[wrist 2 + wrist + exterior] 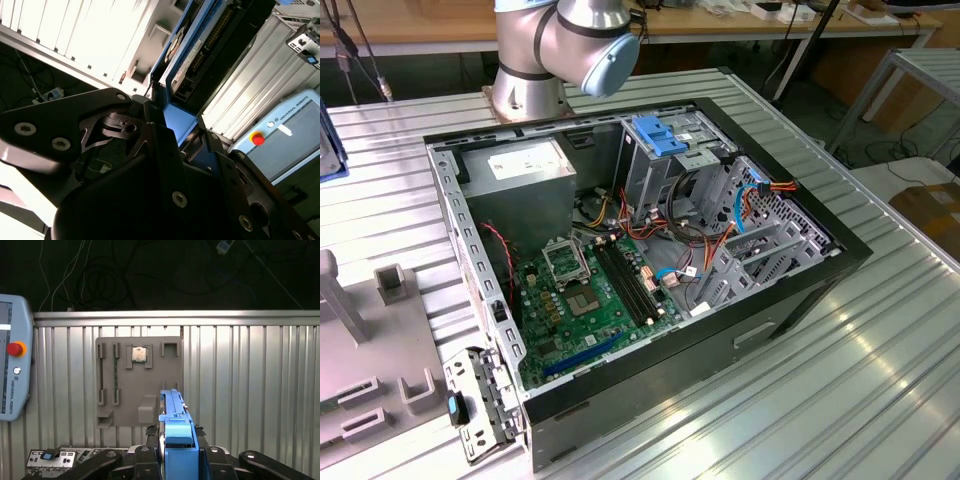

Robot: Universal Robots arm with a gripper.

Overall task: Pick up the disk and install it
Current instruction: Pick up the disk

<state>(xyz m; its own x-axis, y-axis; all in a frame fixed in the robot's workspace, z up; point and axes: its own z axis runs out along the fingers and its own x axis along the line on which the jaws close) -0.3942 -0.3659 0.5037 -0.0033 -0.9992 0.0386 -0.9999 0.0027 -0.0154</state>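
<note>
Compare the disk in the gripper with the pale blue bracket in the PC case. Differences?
Place: the disk is clamped in the gripper, not mounted; the pale blue bracket sits on top of the drive cage inside the PC case. Colour: the disk has a dark body with bright blue rails in the second wrist view; the bracket is pale blue all over. Shared: blue plastic on both.

Open computer case (672, 372); teach pendant (12, 371)
</note>
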